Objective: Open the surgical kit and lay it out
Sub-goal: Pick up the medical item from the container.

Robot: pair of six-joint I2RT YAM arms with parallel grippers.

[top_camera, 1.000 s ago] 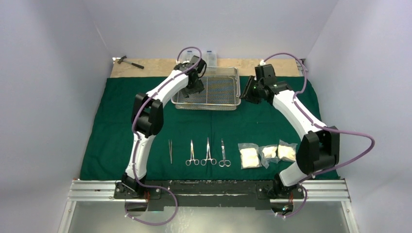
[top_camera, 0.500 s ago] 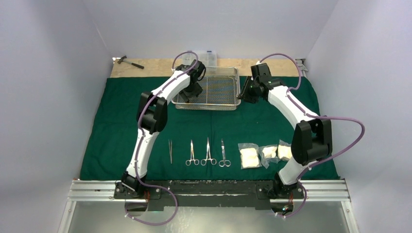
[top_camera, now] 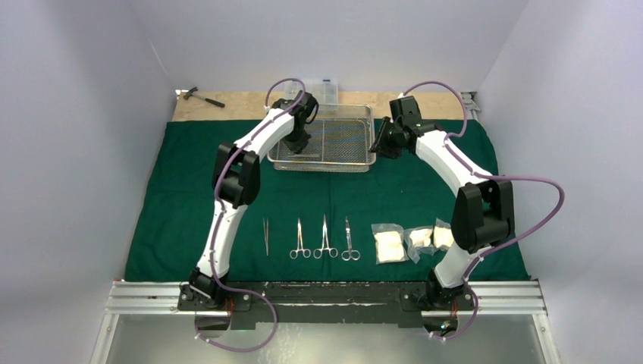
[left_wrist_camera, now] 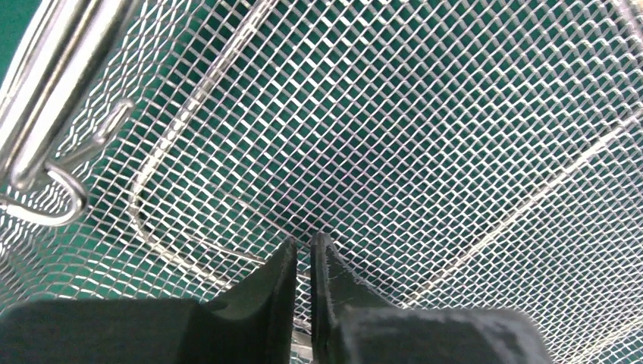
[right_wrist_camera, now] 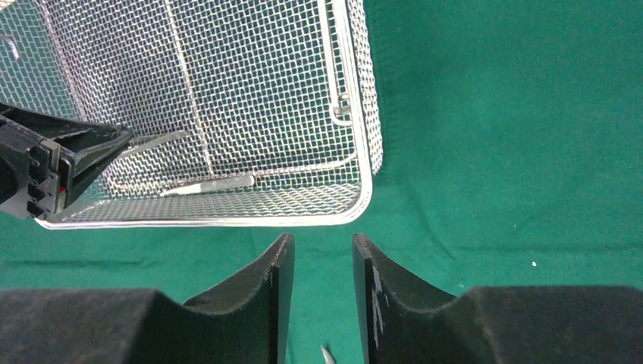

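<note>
White walls (top_camera: 76, 114) enclose a spread green cloth (top_camera: 182, 189). Nearest on it lie tweezers (top_camera: 266, 236), three scissor-like instruments (top_camera: 325, 241) and gauze packets (top_camera: 409, 241) in a row. Both arms reach far. The left gripper (left_wrist_camera: 303, 254), fingers nearly clenched, dips inside the mesh tray (top_camera: 334, 165). The right gripper (right_wrist_camera: 317, 258), parted and empty, hovers just outside its corner.

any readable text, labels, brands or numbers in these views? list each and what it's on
No text can be read in any view.
On the gauze packets: no print visible.
On the tray: bare mesh, no stamp seen.
On the clear box and the hammer: too small to tell.
</note>
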